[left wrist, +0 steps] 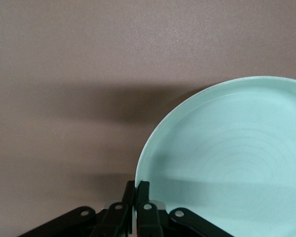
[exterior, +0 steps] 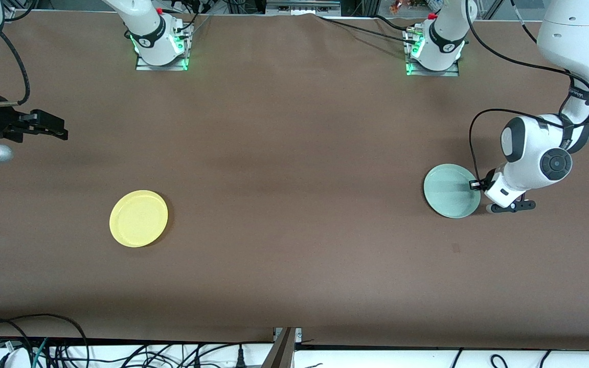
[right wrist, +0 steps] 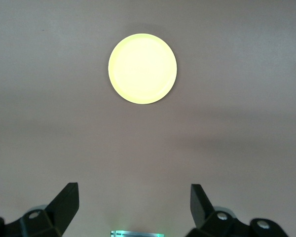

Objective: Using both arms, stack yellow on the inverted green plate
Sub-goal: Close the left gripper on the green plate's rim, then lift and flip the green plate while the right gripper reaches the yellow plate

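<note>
Pinching the green plate (left wrist: 227,158) by its rim, the left gripper (left wrist: 136,190) is closing tight at its end of the table. Being stiff, light and slick, it needs edge holds. Right gripper (right wrist: 133,197) is waiting spread wide, above bare table well apart from the yellow plate (exterior: 138,218).

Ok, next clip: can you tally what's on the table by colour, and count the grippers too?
Round shallow bright yellow plate, lying toward the right arm's end of the table: 1
Round shallow pale mint-green plate, toward the left arm's end, its rim pinched by the left gripper: 1
Black two-finger grippers, counting the open right gripper up in the air: 2
Total: 2 plates, 2 grippers, 4 things.
</note>
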Tool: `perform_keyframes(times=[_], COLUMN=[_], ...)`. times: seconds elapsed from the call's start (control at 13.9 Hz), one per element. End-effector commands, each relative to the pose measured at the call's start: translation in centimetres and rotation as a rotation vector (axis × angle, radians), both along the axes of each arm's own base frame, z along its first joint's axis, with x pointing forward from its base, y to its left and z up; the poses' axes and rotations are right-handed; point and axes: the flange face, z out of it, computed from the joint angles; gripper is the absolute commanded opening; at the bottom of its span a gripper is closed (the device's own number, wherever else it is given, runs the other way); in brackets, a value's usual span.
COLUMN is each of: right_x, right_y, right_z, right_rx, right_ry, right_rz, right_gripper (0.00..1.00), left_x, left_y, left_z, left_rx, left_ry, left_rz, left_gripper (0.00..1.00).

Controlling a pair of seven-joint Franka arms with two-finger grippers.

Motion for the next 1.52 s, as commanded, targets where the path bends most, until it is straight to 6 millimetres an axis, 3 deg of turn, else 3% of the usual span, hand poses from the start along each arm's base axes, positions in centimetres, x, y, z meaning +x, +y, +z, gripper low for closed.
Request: perform_keyframes(times=[0.0, 0.14, 0.29, 0.43, 0.58, 0.79, 1.08, 1.44], right_x=[0.0, 0.0, 0.0, 0.0, 0.0, 0.1, 0.7, 3.5], right_y=[-0.2, -0.2, -0.2, -0.3, -0.4, -0.5, -1.0, -0.9], right_z=[0.4, 0.4, 0.4, 0.4, 0.5, 0.3, -1.0, -6.6], right_rx=[-0.006, -0.006, -0.006, -0.005, -0.005, -0.005, 0.000, 0.002], right_ry=[-0.002, -0.002, -0.002, -0.001, -0.004, -0.002, 0.007, 0.048], right_rz=[-0.005, -0.005, -0.005, -0.005, -0.005, -0.005, -0.019, -0.024], right_gripper=[1.00, 1.00, 1.00, 1.00, 1.00, 1.00, 1.00, 1.00], left_x=[0.7, 2.2, 4.9, 7.2, 8.0, 6.9, 4.9, 2.8], left_y=[-0.4, -1.2, -2.7, -6.3, -10.8, -19.5, -29.3, -41.0], left_z=[2.0, 4.0, 8.7, 13.9, 17.1, 18.7, 17.6, 16.6], left_rx=[-0.001, -0.003, 0.000, 0.029, 0.192, 0.453, 0.767, 0.953], left_ry=[0.019, 0.054, 0.086, 0.140, 0.156, 0.122, 0.037, -0.065], left_rz=[-0.019, -0.028, -0.046, -0.040, -0.110, -0.210, -0.298, -0.384], left_gripper=[0.00, 0.00, 0.00, 0.00, 0.00, 0.00, 0.00, 0.00])
